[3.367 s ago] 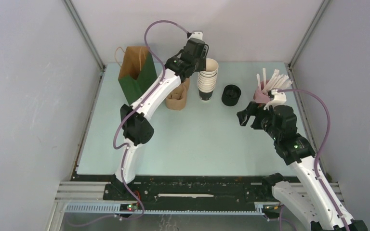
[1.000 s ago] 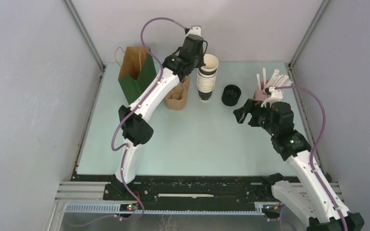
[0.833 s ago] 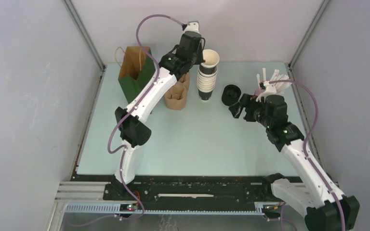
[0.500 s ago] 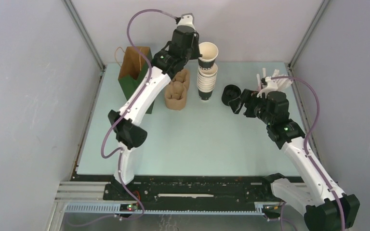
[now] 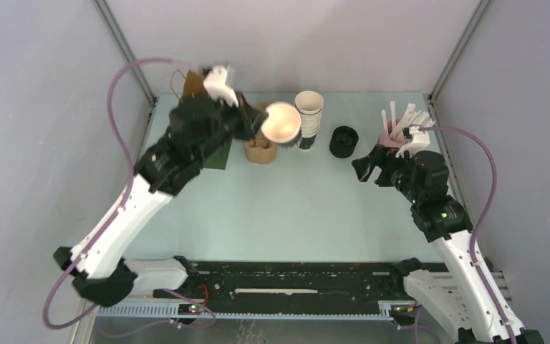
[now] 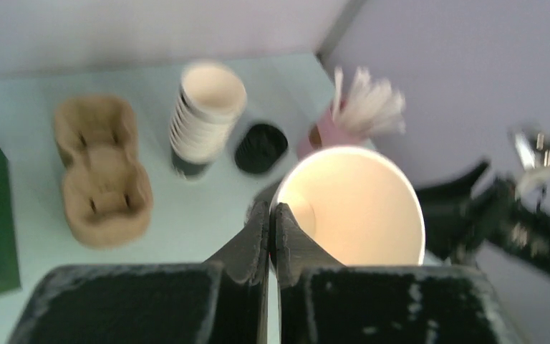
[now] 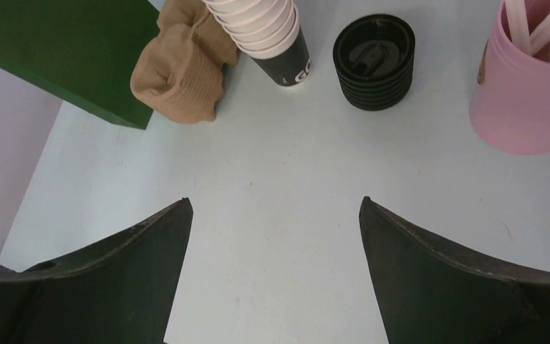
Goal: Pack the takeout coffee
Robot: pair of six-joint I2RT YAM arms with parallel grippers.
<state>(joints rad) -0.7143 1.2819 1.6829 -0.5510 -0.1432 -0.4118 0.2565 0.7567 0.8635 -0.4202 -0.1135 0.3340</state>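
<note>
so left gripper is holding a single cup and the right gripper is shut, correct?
No: the right gripper is open, jaws spread wide with nothing between them, per the right wrist view. The left gripper is holding a single cup, pinched at its rim.

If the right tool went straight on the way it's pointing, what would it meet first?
Probably bare table just short of the stack of black lids, since the open right tool tilts downward. If its path is flatter than it looks, the lids come first.

left end effector [image 5: 262, 121] grips lidless cup [image 5: 281, 123] (tilted, mouth showing) | right end effector [image 5: 364, 168] spread near lid stack [image 5: 342, 141]
</note>
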